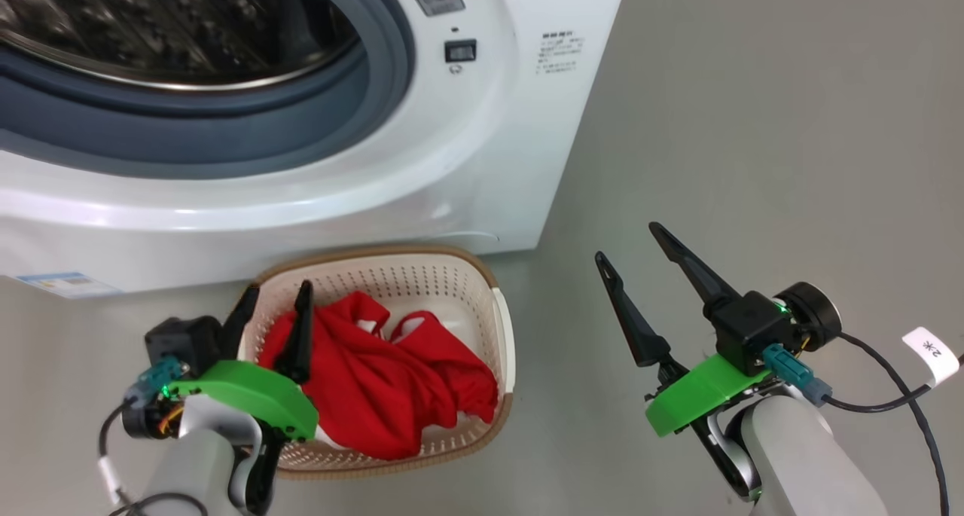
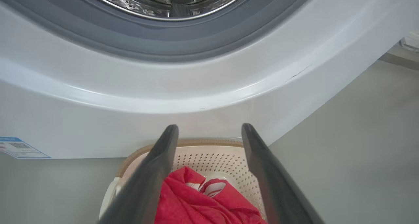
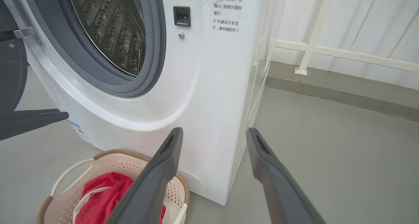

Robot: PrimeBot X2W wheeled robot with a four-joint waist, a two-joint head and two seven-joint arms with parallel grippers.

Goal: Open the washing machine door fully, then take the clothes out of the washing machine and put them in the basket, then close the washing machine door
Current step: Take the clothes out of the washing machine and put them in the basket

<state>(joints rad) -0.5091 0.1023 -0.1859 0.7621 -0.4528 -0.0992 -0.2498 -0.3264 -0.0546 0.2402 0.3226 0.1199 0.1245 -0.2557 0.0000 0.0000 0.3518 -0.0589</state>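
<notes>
Clothes lie in the basket beneath the spread left tool.

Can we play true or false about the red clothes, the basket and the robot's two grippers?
1. The red clothes lie inside the basket. True.
2. The left gripper is squeezing the clothes. False: its fingers are spread open over the basket and grip nothing.
3. The right gripper is open and holds nothing. True.
4. The basket sits on top of the washing machine. False: it stands on the floor, right in front of the machine.
</notes>
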